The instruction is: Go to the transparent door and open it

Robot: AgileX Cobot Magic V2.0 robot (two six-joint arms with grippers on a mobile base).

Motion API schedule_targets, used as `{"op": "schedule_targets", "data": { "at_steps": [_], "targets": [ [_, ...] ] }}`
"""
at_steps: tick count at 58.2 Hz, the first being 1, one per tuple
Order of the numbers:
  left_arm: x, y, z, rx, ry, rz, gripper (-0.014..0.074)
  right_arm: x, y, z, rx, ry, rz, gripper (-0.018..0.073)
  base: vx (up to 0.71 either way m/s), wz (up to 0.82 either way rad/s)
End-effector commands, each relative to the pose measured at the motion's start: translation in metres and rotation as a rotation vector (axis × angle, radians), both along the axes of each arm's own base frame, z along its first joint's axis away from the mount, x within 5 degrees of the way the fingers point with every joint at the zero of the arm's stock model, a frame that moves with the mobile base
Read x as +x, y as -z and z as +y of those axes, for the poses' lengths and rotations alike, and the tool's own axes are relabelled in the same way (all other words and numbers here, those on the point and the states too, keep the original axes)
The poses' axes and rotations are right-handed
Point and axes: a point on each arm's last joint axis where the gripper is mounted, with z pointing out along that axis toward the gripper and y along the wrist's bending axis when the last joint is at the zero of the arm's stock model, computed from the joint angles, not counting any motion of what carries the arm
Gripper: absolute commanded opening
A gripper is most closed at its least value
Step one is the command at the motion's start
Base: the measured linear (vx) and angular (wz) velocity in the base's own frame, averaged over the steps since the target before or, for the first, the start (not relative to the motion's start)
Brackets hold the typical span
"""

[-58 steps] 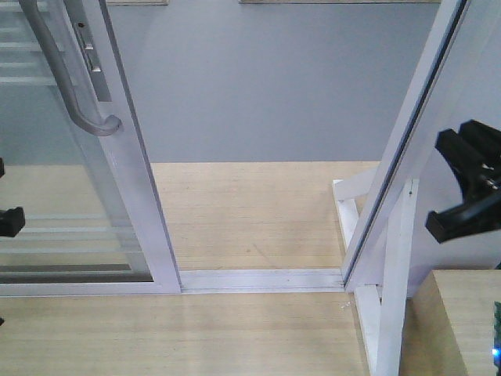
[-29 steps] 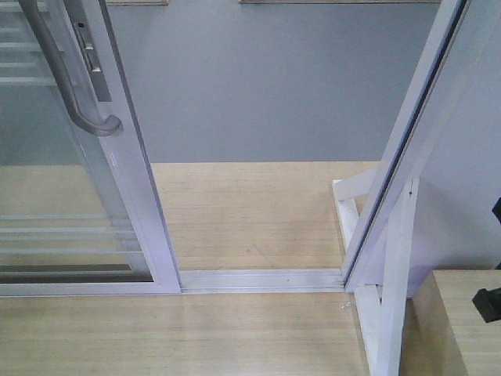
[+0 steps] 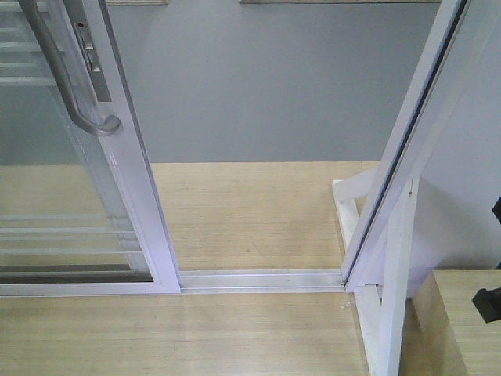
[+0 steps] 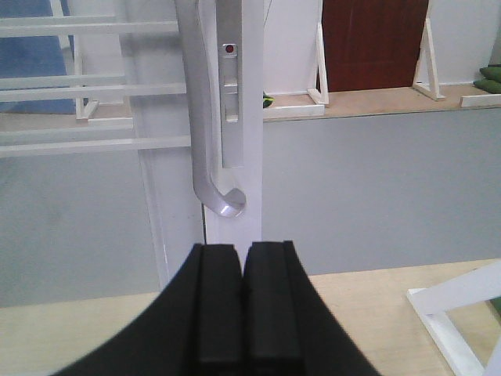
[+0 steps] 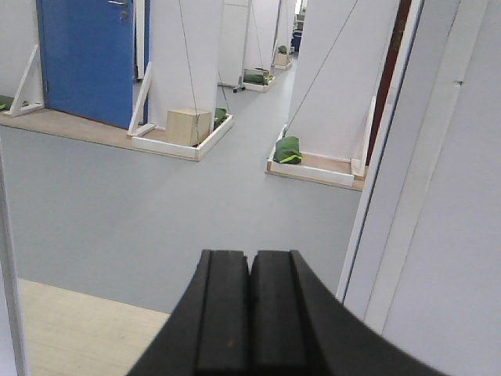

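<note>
Door's already slid aside: the transparent door (image 3: 94, 196) sits left of the open track gap, pull handle (image 3: 66, 78) on its near stile. Left hand (image 4: 243, 305) pinched closed, empty, just below the handle's curved end. Right hand (image 5: 250, 313) also closed, empty. Judging opening done; next, drive through. No containers nearby.

The transparent door (image 3: 117, 168) is framed in white, crossed by thin white bars, and fitted with a grey metal handle (image 3: 66, 78). Pale wood-grain flooring (image 3: 250, 211) is bordered by grey floor (image 3: 266, 86).
</note>
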Motion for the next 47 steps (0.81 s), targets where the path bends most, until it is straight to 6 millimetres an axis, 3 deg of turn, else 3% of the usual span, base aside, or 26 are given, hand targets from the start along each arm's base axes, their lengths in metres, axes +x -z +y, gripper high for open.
{"op": "schedule_targets", "data": {
  "at_steps": [1,47],
  "targets": [
    [0.0015,-0.0161,-0.0028,-0.032,0.027,-0.096,-0.0007,0.0002,-0.0152,0.0025,0.011,-0.026,-0.086,-0.0009,0.00,0.00],
    [0.0021,-0.0199,-0.0005,0.002,0.004,-0.154,-0.0007,0.0002,-0.0152,0.0025,0.011,-0.026,-0.086,-0.0009,0.00,0.00]
  ]
}}
